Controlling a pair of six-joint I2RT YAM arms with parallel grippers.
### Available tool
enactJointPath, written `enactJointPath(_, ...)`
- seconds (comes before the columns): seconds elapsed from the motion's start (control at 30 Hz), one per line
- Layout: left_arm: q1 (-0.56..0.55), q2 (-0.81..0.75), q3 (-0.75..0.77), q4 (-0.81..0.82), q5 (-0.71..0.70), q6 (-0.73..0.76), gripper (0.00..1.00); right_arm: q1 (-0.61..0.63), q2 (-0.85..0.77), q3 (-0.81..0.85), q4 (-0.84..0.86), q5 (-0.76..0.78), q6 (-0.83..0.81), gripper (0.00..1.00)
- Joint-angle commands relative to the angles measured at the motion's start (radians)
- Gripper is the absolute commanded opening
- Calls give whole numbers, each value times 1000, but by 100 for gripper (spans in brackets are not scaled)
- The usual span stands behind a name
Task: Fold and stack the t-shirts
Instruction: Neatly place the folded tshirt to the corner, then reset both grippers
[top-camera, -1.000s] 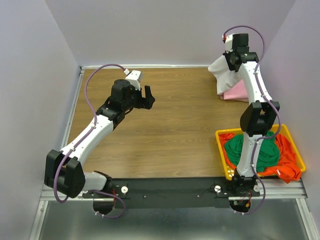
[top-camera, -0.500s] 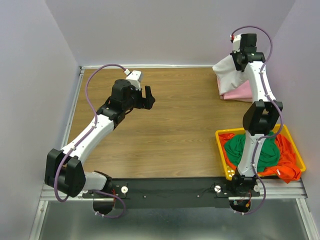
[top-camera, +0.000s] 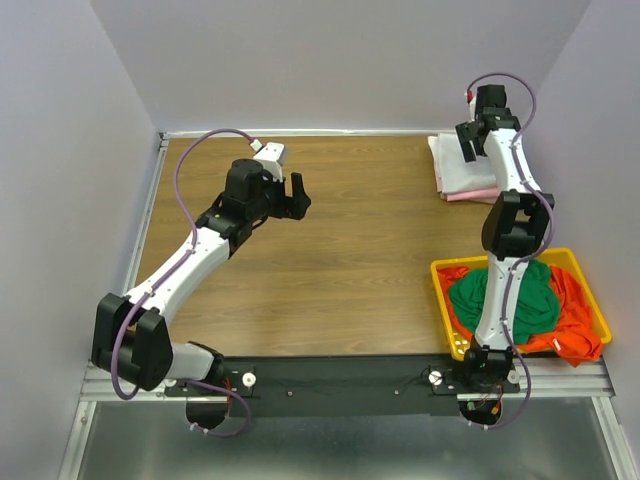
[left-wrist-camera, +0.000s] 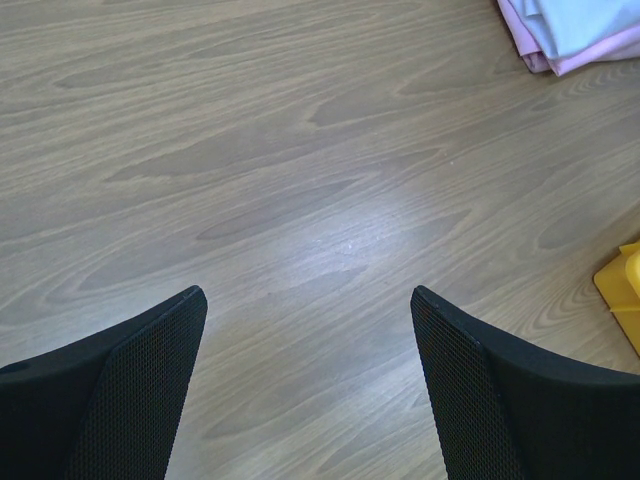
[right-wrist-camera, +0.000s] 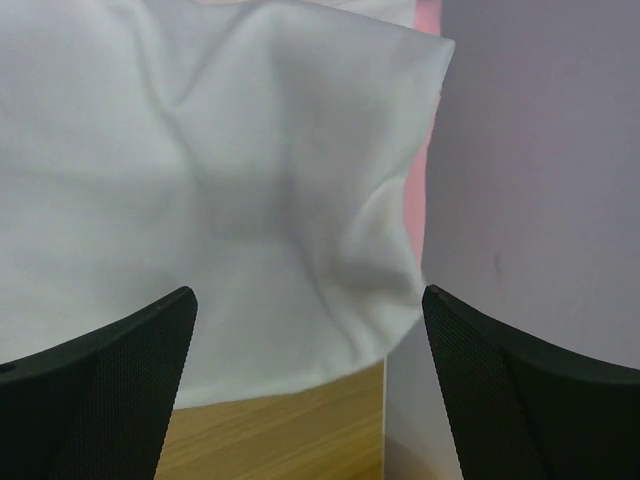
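- Top view: the right claw (top-camera: 468, 143) hangs over the far right corner of the table (top-camera: 350, 260), jaws spread, nothing in them.
- The white t-shirt (top-camera: 455, 165) lies folded right beneath it, flat on the pink t-shirt (top-camera: 478, 194), whose edge peeps out on the near side. The stack looks roughly square, with no clear long axis.
- The left claw (top-camera: 297, 195) is wide open too, over the left half of the table, well apart from every shirt.
- At the near right corner sits the yellow basket (top-camera: 440, 300). In it the green t-shirt (top-camera: 515, 305) is heaped on the orange t-shirt (top-camera: 575, 325), which spills over the rim.
- My read: the next shirt lies toward the near edge from the right claw. The basket sits just beside that arm's base, so the right arm is nearer.
- Left wrist view: there is bare wood between the spread fingers (left-wrist-camera: 140, 390). The stack sits far ahead to the right, and a basket corner shows at the right edge.
- Right wrist view: rumpled white cloth fills the space below the parted fingers (right-wrist-camera: 120, 380), with a pink strip beside the wall (right-wrist-camera: 530, 200). The cloth sits centred under the claw, just released.
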Motion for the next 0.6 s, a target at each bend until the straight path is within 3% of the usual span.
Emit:
enactJointPath(0.0, 7, -36, -10, -11, 14, 16, 91, -5, -34, 46, 48, 109, 47, 100)
enactJointPath(0.3, 7, -122, -20, 3, -7, 16, 91, 23, -252, -156, 85, 69, 209, 100)
enactJointPath(0.57, 7, -210, -32, 15, -67, 12, 91, 99, -542, -603, 217, -258, 380, 100)
